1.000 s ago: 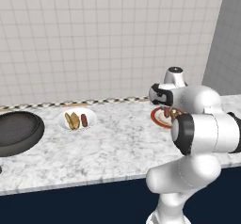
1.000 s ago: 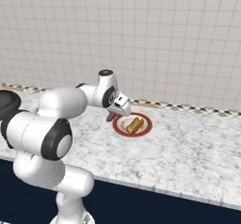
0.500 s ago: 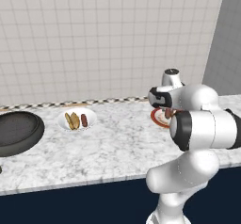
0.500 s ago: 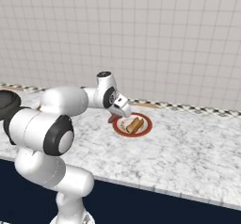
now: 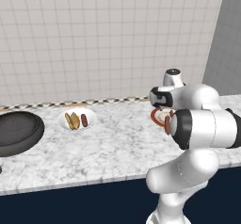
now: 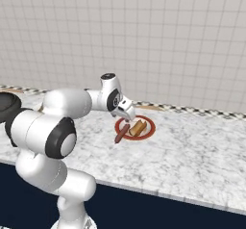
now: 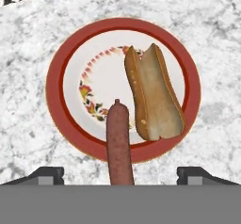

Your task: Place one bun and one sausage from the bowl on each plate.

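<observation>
Gripper (image 7: pixel 120 173) hanging over the red-rimmed plate (image 7: pixel 61 63), fingertips (image 7: pixel 47 173) standing wide apart, gripping nothing. Sausage (image 7: pixel 118 143) lying between them without touching either, its far end over the plate's white centre. Bun (image 7: pixel 153 93) resting split-side up on the plate, just beside the sausage. Plate sitting toward the back edge of the marble worktop (image 6: pixel 192 146). White plate (image 5: pixel 76 120) carrying a bun and a sausage, toward the left. Dark bowl (image 5: pixel 16 131) sitting at the worktop's left end.

no readable text, labels, brands or numbers on any surface in view
</observation>
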Controlling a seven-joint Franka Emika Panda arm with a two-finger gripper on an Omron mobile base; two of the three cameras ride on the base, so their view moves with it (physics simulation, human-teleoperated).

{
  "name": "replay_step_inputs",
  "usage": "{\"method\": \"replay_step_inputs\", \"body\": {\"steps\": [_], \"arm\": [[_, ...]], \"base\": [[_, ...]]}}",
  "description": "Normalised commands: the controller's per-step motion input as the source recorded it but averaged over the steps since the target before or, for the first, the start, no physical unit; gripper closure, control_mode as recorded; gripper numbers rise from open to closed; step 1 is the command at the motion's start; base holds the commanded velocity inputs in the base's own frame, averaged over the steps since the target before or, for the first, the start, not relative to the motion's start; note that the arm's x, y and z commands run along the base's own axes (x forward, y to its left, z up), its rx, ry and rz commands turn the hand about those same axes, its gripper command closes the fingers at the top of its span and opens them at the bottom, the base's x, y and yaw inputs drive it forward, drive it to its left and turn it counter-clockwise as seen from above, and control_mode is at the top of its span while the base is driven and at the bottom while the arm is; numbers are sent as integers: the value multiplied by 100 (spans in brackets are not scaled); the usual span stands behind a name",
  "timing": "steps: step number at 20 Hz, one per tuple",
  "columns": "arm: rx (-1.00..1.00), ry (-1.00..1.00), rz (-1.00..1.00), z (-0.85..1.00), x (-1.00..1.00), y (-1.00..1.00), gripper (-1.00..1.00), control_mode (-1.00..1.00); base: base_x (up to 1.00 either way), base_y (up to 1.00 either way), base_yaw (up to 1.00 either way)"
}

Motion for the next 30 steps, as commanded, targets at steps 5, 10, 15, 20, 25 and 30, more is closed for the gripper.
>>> {"method": "replay_step_inputs", "body": {"steps": [5, 10, 15, 20, 25, 30], "arm": [[-1, 0, 3, 41, -12, 4, -100, -100], [-1, -4, 1, 50, -100, 67, -100, -100], [-3, 0, 1, 26, -100, 100, -100, -100], [-17, 0, 11, 57, -100, 100, -100, -100], [-9, 0, 15, 36, -79, 64, -100, -100], [0, 5, 0, -10, -3, 0, -100, -100]], "base": [[0, 0, 0], [0, 0, 0], [0, 0, 0], [0, 0, 0], [0, 0, 0], [0, 0, 0]]}}
